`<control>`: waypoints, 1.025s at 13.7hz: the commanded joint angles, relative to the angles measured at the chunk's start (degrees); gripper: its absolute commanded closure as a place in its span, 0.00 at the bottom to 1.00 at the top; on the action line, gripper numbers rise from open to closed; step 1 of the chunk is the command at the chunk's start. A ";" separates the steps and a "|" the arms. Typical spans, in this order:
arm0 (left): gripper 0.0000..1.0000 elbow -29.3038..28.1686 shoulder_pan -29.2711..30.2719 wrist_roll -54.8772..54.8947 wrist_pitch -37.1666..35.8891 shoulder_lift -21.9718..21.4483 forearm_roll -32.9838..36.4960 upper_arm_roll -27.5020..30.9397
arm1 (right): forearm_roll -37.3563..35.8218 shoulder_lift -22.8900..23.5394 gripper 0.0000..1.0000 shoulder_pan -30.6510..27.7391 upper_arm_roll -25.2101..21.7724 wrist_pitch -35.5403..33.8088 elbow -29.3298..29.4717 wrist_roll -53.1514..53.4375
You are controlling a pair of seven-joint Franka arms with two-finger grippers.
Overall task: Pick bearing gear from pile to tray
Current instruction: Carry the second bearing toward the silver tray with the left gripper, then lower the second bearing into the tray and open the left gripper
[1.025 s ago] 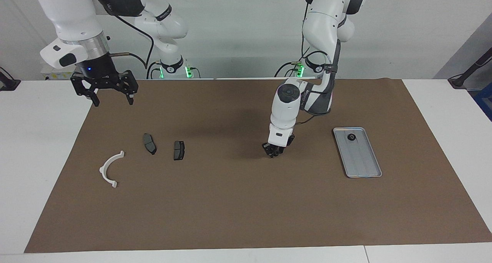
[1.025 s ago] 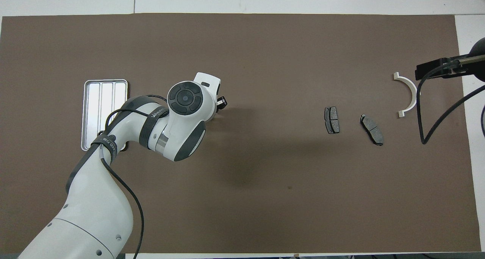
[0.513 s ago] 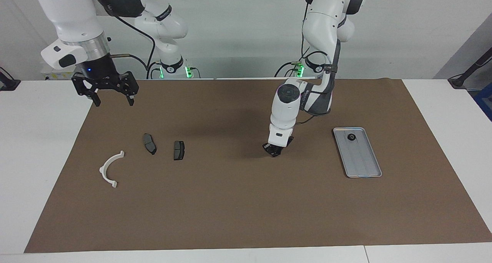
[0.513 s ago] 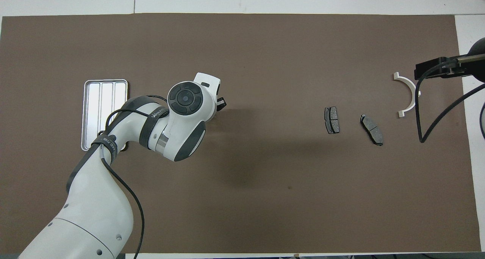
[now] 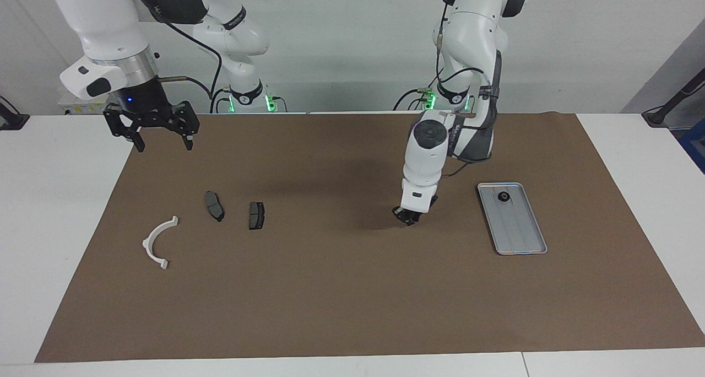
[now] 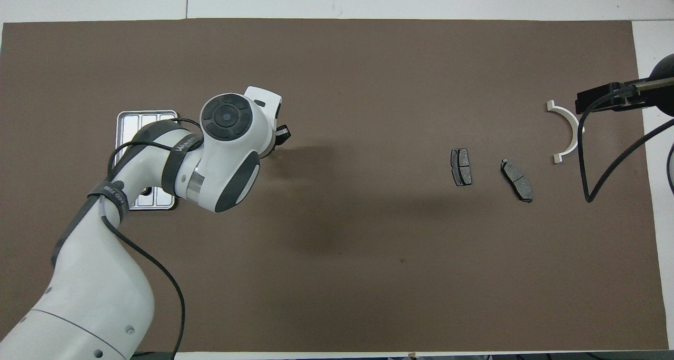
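Note:
My left gripper [image 5: 408,218] hangs low over the brown mat, between the pile and the tray, and is shut on a small black bearing gear that its fingers mostly hide. It also shows in the overhead view [image 6: 283,134]. The silver ribbed tray [image 5: 520,231] lies toward the left arm's end; my left arm partly covers it in the overhead view [image 6: 142,120]. One black round piece [image 5: 503,197] lies in the tray's end nearer to the robots. My right gripper [image 5: 161,140] is open and waits raised over the mat's edge at the right arm's end.
The pile lies toward the right arm's end: a white half-ring bracket [image 5: 147,242] [image 6: 574,128] and two dark grey plates [image 5: 214,205] [image 5: 256,215] [image 6: 461,166] [image 6: 517,180]. The brown mat [image 5: 341,300] covers the white table.
My left gripper has moved along the mat toward the tray and has closed. The right arm has barely moved. The pile's parts have not moved.

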 commanded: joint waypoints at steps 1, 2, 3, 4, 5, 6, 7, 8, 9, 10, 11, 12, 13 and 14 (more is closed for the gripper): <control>1.00 -7.87 8.16 12.24 -0.76 -8.63 0.83 -0.60 | 1.48 -0.97 0.00 -0.98 0.55 -0.70 -0.78 -1.42; 1.00 -8.41 10.80 15.86 -0.67 -9.00 0.83 -0.69 | 1.48 -0.97 0.00 -0.98 0.55 -0.78 -0.78 -1.42; 1.00 -8.85 13.18 19.63 -0.06 -9.00 0.57 -0.69 | 1.48 -0.97 0.00 -0.98 0.55 -0.79 -0.78 -1.33; 1.00 -8.94 16.16 24.54 -0.05 -9.00 0.22 -0.78 | 1.39 -0.88 0.00 -0.98 0.55 -0.70 -0.78 -1.33; 1.00 -9.12 18.88 29.38 0.03 -9.09 -0.22 -0.78 | 1.39 -0.88 0.00 -0.98 0.46 -0.78 -0.78 -1.42; 1.00 -9.12 21.17 33.69 0.21 -8.92 -0.92 -0.78 | 1.39 -0.62 0.00 -0.98 0.46 -0.96 -0.78 -1.42; 1.00 -9.21 22.76 37.21 0.73 -8.57 -1.10 -0.69 | 1.39 -0.27 0.00 -0.98 0.55 -1.14 -0.78 -1.42; 1.00 -9.21 24.43 39.51 1.61 -7.69 -1.11 -0.69 | 1.39 0.17 0.00 -0.98 0.55 -1.22 -0.78 -1.33; 1.00 -9.12 24.88 39.97 2.92 -6.81 -1.11 -0.69 | 1.39 0.44 0.00 -0.98 0.55 -1.31 -0.78 -1.42; 1.00 -9.21 24.98 40.06 3.98 -6.19 -1.11 -0.60 | 1.39 0.79 0.00 -0.98 0.55 -1.57 -0.78 -1.42; 1.00 -9.12 25.32 40.06 4.43 -5.75 -1.11 -0.60 | 1.39 0.96 0.00 -0.98 0.55 -2.45 -0.78 -1.59; 1.00 -9.12 26.02 40.06 4.95 -5.31 -1.11 -0.69 | 1.39 1.05 0.00 -0.98 0.55 -3.15 -0.78 -1.60; 1.00 -9.21 26.03 39.98 5.65 -4.96 -1.19 -0.69 | 1.39 1.14 0.00 -0.98 0.55 -3.25 -0.87 -1.51; 1.00 -9.21 26.03 39.71 6.44 -4.35 -1.28 -0.69 | 1.39 1.14 0.00 -0.98 0.55 -3.25 -0.87 -1.42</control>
